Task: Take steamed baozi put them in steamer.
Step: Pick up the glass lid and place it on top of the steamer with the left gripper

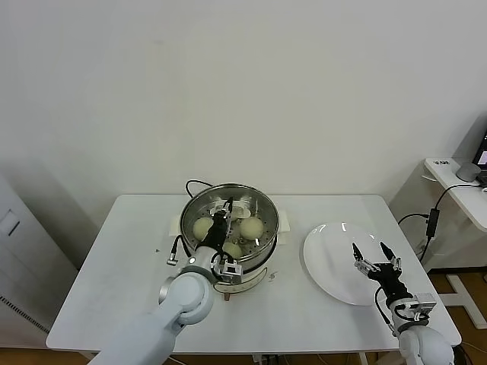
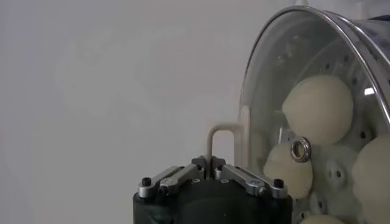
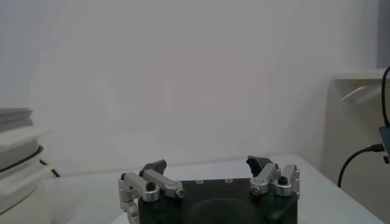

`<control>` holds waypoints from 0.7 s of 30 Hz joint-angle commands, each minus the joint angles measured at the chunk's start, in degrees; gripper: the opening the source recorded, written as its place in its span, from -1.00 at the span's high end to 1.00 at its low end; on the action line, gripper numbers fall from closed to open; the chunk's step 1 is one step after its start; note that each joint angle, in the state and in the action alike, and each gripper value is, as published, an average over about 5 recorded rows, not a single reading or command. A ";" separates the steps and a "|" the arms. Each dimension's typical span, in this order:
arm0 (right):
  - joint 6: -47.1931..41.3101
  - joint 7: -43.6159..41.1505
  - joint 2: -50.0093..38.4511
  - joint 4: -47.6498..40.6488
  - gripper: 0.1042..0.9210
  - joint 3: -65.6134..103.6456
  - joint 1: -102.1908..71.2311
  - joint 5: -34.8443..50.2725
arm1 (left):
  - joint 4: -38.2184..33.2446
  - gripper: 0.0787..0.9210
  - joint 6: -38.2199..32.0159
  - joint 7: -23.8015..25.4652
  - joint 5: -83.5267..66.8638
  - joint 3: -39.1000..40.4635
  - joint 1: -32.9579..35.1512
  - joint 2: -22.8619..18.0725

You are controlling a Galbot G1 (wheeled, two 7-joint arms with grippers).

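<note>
Over the steamer (image 1: 230, 220) at the table's (image 1: 114, 266) centre, the left gripper (image 1: 226, 207) pinches the white handle (image 2: 218, 139) of a glass lid (image 2: 286, 91); steamed baozi (image 1: 252, 227) lie inside the basket. The right gripper (image 1: 372, 257), fingers spread, hovers above the white plate (image 1: 335, 255) to the right.

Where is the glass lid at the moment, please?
In the head view, the glass lid sits over the steamer at table centre, its white handle held by the left gripper; the plate lies to its right.
</note>
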 commanded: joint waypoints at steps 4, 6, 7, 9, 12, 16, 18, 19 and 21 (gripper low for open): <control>0.16 -0.50 0.09 0.03 -0.76 0.41 -0.33 0.04 | 0.83 0.92 -0.31 -1.69 -1.09 -0.73 0.87 0.37; 0.16 -0.61 0.16 0.11 -0.76 0.43 -0.43 0.05 | 0.37 0.87 -0.39 -1.95 -1.28 -1.38 1.47 0.63; 0.16 -0.67 0.20 0.14 -0.76 0.43 -0.48 0.05 | -0.02 0.83 -0.49 -2.01 -1.51 -1.80 1.82 0.80; 0.20 -0.81 0.26 0.18 -0.76 0.43 -0.62 0.05 | -1.64 0.70 -0.86 -1.99 -2.43 -2.92 2.91 1.33; 0.28 -1.02 0.33 0.16 -0.76 0.47 -0.83 0.05 | -7.86 0.50 -2.10 -1.26 -7.03 -4.79 5.30 3.55; 0.35 -1.26 0.40 0.09 -0.76 0.61 -0.90 0.14 | -17.73 0.23 -5.64 3.00 -21.07 -8.29 8.60 8.73; 0.38 -1.41 0.53 0.01 -0.76 0.63 -0.85 0.20 | -21.14 0.08 -8.28 5.77 -30.17 -10.70 9.19 11.01; 0.39 -1.49 0.61 -0.04 -0.76 0.62 -0.80 0.19 | -22.75 0.02 -9.80 7.87 -36.32 -12.23 9.21 12.23; 0.33 -1.63 0.79 -0.05 -0.76 0.59 -0.65 0.20 | -25.29 -0.12 -11.65 11.61 -48.13 -15.38 8.75 14.41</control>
